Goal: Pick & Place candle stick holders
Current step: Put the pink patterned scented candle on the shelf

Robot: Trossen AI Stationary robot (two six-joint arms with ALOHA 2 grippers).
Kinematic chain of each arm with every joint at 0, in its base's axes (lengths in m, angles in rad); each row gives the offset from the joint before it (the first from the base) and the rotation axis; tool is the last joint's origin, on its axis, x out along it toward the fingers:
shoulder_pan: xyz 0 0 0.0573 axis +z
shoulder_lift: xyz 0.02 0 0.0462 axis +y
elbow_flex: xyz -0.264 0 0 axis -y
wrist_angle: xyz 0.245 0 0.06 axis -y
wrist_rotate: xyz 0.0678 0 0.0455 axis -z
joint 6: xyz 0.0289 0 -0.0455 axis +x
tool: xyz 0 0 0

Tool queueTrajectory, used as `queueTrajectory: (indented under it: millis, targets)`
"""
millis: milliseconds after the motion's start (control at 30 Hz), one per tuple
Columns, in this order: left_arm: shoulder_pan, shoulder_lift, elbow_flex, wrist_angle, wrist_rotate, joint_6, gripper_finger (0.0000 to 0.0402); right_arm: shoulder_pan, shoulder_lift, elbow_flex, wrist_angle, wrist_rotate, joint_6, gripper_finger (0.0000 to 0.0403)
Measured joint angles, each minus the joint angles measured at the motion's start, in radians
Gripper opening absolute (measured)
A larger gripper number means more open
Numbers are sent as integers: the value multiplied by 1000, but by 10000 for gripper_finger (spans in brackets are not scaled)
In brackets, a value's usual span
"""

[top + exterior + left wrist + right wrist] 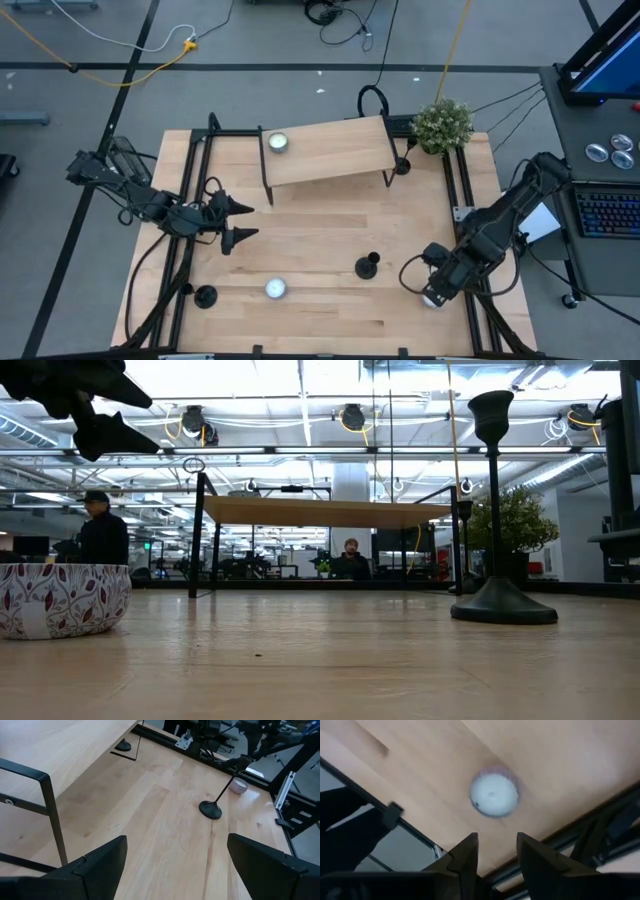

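The wooden table [330,300] carries a raised wooden shelf [325,150] at its far side, with a small bowl [277,142] on it. The left end effector [238,221] hangs over the table's left part, fingers spread wide and empty. The right end effector [496,851] hovers over a white bowl [494,794] near the right edge, fingers narrowly parted, pinching nothing. One candle stick holder [367,265] stands near the middle, another [206,295] near the front left.

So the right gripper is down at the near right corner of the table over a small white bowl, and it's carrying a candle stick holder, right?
Not quite. The right gripper is at that corner above the small white bowl, but the right wrist view shows nothing between its fingers. The nearest candle stick holder stands on the table, apart from it, in the high view.
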Motion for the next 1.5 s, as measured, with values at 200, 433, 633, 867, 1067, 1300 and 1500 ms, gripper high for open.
queueTrajectory:
  millis: [200,433,633,867,1067,1300,1500]
  targets:
    - [0,0,0,0,0,0,351,34,0,-70,105,-19,32,187]
    - [0,0,0,2,0,-4,351,37,0,-157,153,-20,102,209]
    - [0,0,0,3,1,-16,351,37,0,-228,225,-19,109,197]
    - [0,0,0,3,1,-25,351,37,0,-285,287,-18,97,180]
    - [0,0,0,3,1,-27,351,37,0,-307,290,-17,82,163]
    - [0,0,0,3,1,-27,351,37,0,-325,305,-13,76,153]
    - [0,0,0,3,1,-27,351,37,0,-361,364,-11,78,144]
